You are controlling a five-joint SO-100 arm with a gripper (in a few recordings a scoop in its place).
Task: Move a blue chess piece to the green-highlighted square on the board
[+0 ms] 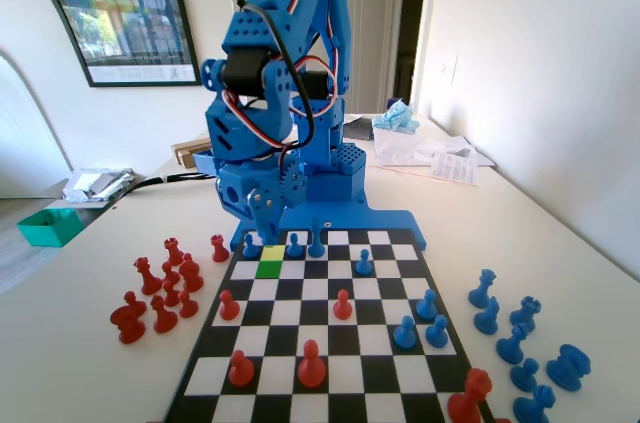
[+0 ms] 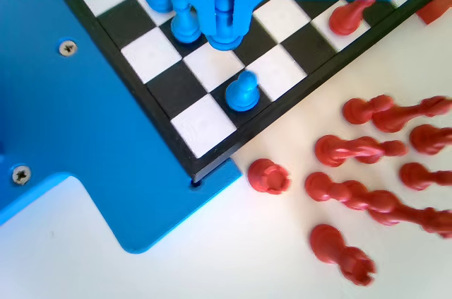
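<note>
In the fixed view the board (image 1: 330,343) has its green-highlighted square (image 1: 268,269) near the far left, with a pale yellow square (image 1: 273,253) just behind it. My gripper (image 1: 266,231) hangs low over the yellow square. The wrist view shows the jaws of the gripper (image 2: 224,30) close on both sides of a blue pawn (image 2: 224,9). Its base sits just over a white square, and I cannot tell if it touches. Other blue pawns stand close by (image 2: 242,92) (image 2: 185,25). In the fixed view, loose blue pawns (image 1: 250,246) (image 1: 295,244) flank the gripper.
Red pieces (image 1: 165,288) stand in a cluster on the table left of the board, and the wrist view shows some red pieces (image 2: 367,150) at a slant from above. Blue pieces (image 1: 520,333) stand to the right. Red pawns (image 1: 342,303) and blue pawns (image 1: 404,331) dot the board's middle. A green bin (image 1: 48,226) sits far left.
</note>
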